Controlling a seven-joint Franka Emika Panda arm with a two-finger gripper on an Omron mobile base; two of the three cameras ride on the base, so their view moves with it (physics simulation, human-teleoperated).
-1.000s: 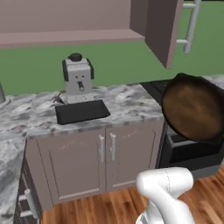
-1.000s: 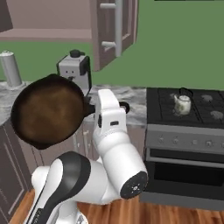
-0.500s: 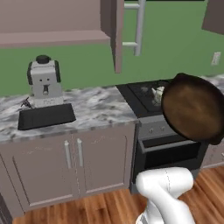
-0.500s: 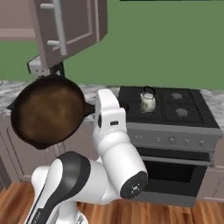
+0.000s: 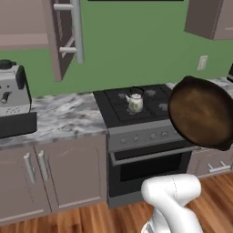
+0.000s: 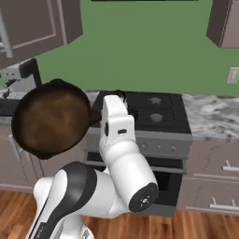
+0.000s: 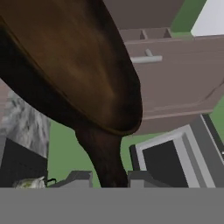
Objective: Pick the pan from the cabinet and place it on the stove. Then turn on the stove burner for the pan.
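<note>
The dark brown pan [image 5: 202, 111] hangs in the air, tipped up on its edge, right of the stove [image 5: 116, 109] and in front of it. In the hand view the pan [image 7: 65, 57] looms close and its black handle runs down between the fingertips [image 7: 141, 178]. My gripper [image 7: 109, 177] is shut on that handle. From the right base view the pan [image 6: 51, 116] sits left of my arm, with the stove [image 6: 161, 112] and a grey stove burner [image 6: 155, 100] behind. The mauve cabinet [image 5: 59, 36] stands open at upper left.
A small white kettle [image 5: 134, 101] sits on the stove's left grates. A coffee machine [image 5: 13, 104] stands on the marble counter [image 5: 68, 118] at the left. Another wall cabinet [image 5: 209, 18] hangs at upper right. Low cabinet doors [image 5: 41, 177] are left of the oven, drawers right of it.
The whole picture has slid left as the base drove right: the stove is now central and the coffee machine is at the left edge. The pan stays held the same way.
</note>
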